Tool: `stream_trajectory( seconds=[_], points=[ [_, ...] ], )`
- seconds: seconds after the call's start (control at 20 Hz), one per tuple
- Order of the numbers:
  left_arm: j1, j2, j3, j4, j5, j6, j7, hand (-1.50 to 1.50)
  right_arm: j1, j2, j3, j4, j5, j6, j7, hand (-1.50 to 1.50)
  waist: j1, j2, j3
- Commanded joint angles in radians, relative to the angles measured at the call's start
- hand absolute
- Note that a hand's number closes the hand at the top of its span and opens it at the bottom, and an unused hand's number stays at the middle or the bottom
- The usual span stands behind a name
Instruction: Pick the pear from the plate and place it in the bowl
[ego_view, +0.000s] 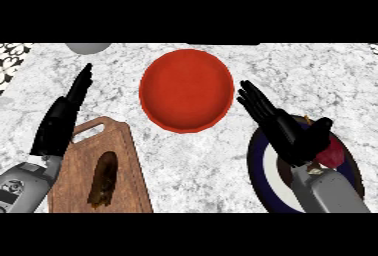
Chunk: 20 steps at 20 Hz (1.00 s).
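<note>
The right robot hand (284, 131) hangs over the plate (260, 165) at the right of the tabletop (184, 160), its fingers straight and spread, pointing up and away toward the bowl, with the thumb splayed to the right. It grips nothing. Just beside the thumb, on the plate's far right, sits a dark red shape with a pale bit near its base; I take that to be the pear (332, 152), though the wrist covers part of it and I cannot tell whether the thumb touches it. The plate itself is dark-rimmed with a white inner ring, and the forearm hides much of its middle.

Up and to the left of that hand lies the red bowl (187, 90), well apart from the pear, with nothing showing inside it.

The left robot hand (65, 112) rests at the left side, fingers straight and pointing up, holding nothing. Below it is a wooden board (77, 170) with a dark, long item (103, 180) lying on it, and a grey round object (88, 47) shows at the top edge.

To my eye the task is at its first step: the approach to the pear, with no grasp made yet. The next move calls for the right hand to shift rightward and down onto the fruit, curl fingers and thumb round it, then lift and carry it across to the bowl.
</note>
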Motion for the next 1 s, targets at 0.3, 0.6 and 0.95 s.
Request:
stream_trajectory(
  seconds=[0.3, 0.6, 0.95],
  points=[
    [0.061, -0.130, -0.002, 0.007, 0.087, 0.016, -0.028, 0.00, -0.103, -0.475, 0.162, 0.037, 0.584, 0.076, 0.040, 1.50, -0.016, -0.081, -0.055],
    [0.183, -0.219, -0.002, -0.019, 0.131, 0.036, -0.123, 0.00, 0.234, -0.324, 0.036, -0.042, 0.613, -0.342, -0.383, -1.50, -0.064, -0.039, -0.007],
    [0.116, -0.265, 0.057, 0.124, 0.159, -0.032, -0.182, 0.00, 0.366, -0.388, 0.012, -0.293, 0.787, -0.442, -0.331, -1.50, -0.050, -0.034, -0.010]
  ],
)
